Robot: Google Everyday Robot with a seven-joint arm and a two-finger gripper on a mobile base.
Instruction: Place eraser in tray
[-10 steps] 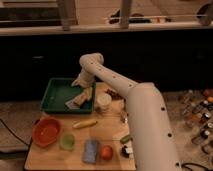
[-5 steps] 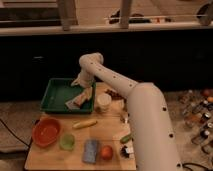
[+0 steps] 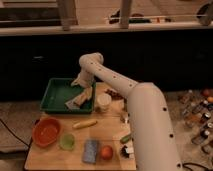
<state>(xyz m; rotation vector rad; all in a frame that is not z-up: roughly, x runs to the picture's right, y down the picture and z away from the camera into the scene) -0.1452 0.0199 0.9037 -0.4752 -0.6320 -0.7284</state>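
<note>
The green tray [image 3: 54,95] stands at the back left of the wooden table. My gripper [image 3: 82,91] hangs from the white arm over the tray's right part. A tan block, the eraser [image 3: 87,98], is right at the gripper's tip, by the tray's right wall. I cannot tell whether it is held or rests in the tray. A flat whitish scrap [image 3: 72,104] lies in the tray just left of it.
A white cup [image 3: 103,102] stands right of the tray. In front are an orange bowl [image 3: 46,131], a small green cup [image 3: 67,142], a yellow stick-like item [image 3: 85,123], a blue-grey sponge [image 3: 91,150] and an orange fruit [image 3: 106,152]. Bottles [image 3: 200,117] stand at the far right.
</note>
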